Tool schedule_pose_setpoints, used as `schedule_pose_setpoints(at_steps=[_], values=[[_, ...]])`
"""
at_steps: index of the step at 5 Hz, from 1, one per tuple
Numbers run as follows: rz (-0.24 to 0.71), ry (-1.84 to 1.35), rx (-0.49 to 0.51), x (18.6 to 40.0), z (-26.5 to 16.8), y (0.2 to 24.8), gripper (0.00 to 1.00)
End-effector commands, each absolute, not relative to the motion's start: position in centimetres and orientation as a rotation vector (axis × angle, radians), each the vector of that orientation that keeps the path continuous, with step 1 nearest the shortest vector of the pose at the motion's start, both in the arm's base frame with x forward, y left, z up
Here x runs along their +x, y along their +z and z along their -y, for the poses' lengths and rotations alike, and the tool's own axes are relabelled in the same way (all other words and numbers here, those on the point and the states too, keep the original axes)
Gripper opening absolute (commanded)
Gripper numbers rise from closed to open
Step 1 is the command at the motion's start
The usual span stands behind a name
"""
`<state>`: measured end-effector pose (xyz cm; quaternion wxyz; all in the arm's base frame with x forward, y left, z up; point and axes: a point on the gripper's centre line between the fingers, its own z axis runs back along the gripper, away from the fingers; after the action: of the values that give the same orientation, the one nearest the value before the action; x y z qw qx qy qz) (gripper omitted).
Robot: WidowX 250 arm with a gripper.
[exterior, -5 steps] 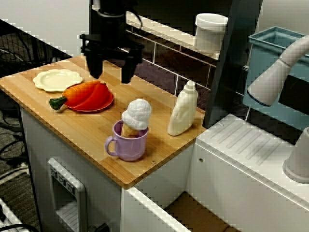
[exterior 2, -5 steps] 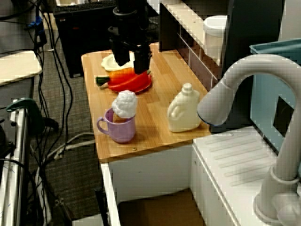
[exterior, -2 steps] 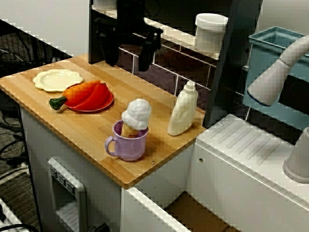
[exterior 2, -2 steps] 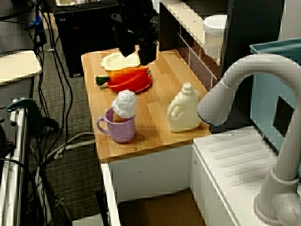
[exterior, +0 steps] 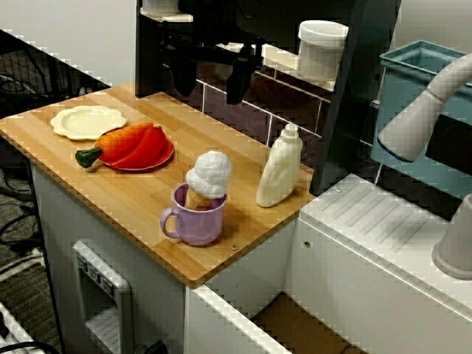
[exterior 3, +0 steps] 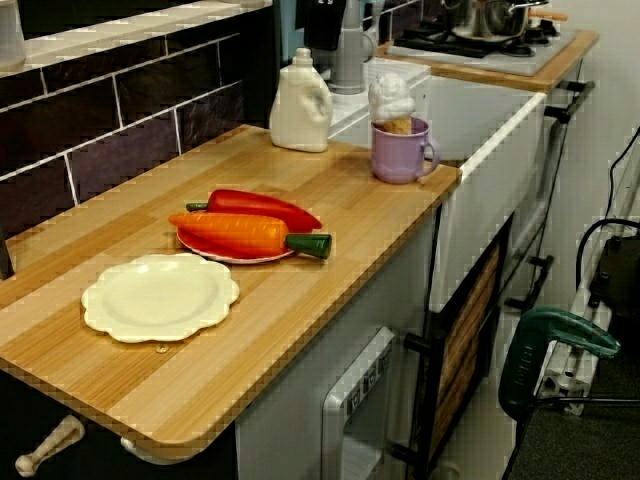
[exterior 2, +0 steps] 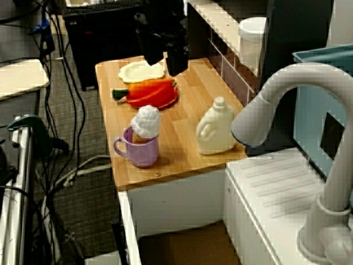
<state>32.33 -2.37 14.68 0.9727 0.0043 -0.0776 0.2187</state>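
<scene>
My black gripper [exterior: 212, 77] hangs open and empty, high over the back of the wooden counter [exterior: 147, 192], close to the dark tiled wall. In the side view the gripper [exterior 2: 164, 58] stands above the far edge of the red plate [exterior 2: 165, 101]. That red plate [exterior: 164, 156] carries a carrot [exterior: 114, 141] and a red pepper [exterior: 147, 145], below and to the left of the fingers. Left of it lies an empty cream plate [exterior: 87, 121]. A purple mug [exterior: 198, 215] near the front edge holds an ice cream cone [exterior: 209, 173]. The view from the counter's end shows part of the gripper at its top edge.
A white detergent bottle [exterior: 280, 168] stands at the counter's right rear. A white jar [exterior: 321, 46] sits on the shelf above the tiles. To the right are a dark post [exterior: 354, 96], a blue bin [exterior: 420, 66], a grey faucet [exterior: 420, 110] and the white sink top [exterior: 369, 221].
The gripper has risen from just over the red plate and moved right and back toward the tiled wall, staying open. Nothing on the counter has moved.
</scene>
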Motion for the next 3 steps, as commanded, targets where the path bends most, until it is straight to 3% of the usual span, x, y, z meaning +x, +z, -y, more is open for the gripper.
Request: schedule_pose_setpoints(at_steps=[1, 3], values=[[0.254, 0.373, -0.024, 31.8, 4.5, 16.6, 1.00], [0.270, 0.313, -0.033, 32.5, 6.8, 16.1, 1.00]])
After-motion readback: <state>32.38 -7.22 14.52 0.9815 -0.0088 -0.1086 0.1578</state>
